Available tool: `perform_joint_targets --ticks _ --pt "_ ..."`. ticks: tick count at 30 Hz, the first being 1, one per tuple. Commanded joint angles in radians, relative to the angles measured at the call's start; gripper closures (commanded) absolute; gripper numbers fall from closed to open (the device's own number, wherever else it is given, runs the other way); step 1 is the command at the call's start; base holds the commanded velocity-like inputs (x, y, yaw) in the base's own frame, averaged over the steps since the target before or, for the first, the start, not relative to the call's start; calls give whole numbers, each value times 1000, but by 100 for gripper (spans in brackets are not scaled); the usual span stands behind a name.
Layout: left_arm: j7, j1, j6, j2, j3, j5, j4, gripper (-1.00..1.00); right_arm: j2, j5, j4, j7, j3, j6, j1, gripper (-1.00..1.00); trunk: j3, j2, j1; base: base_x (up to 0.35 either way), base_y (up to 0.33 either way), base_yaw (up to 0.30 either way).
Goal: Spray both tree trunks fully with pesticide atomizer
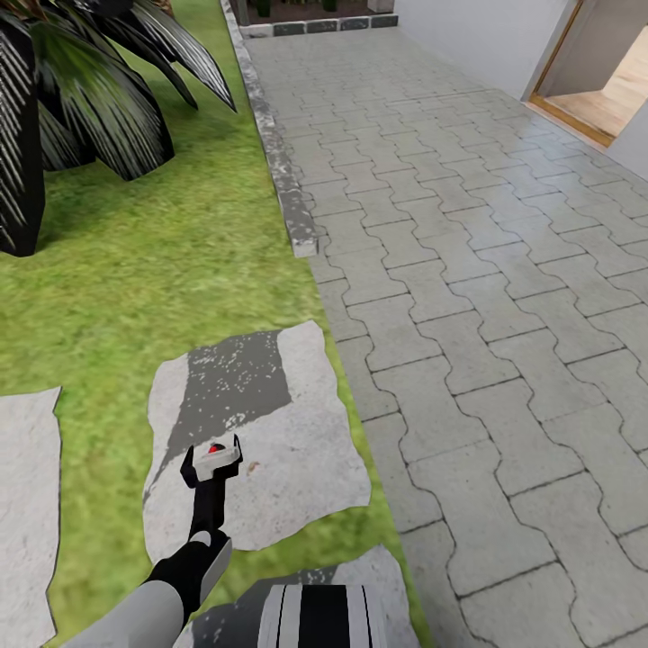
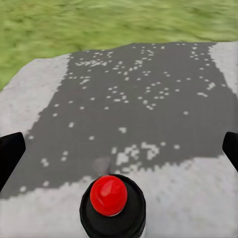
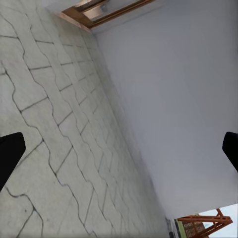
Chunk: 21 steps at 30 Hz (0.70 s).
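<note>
The small pesticide atomizer (image 1: 214,459), pale grey trigger head with a red dot, sits between the black fingers of the left gripper (image 1: 212,461), which is spread wide open above a flat pale stepping stone (image 1: 297,450) with a dark speckled patch, set in green lawn (image 1: 144,270); the left wrist view shows the bottle's red-topped black cap (image 2: 111,203) over that stone; the right gripper (image 3: 119,151) is spread wide, its black fingertips (image 3: 10,153) apart at the frame edges, facing grey interlocking paving (image 3: 54,148) and a plain white wall (image 3: 178,99).
</note>
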Motion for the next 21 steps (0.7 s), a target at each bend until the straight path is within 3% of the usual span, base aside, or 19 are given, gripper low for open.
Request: perform_joint_targets --ticks 1,21 --pt "1 0 -3 -1 5 -5 0 -100 0 -8 -1 0 2 -4 0 -100 -1 0 0 0 0 8" --pt "1 0 -2 -1 15 -5 1 -100 0 -8 -1 0 2 -3 0 -100 0 0 0 41 11 4"
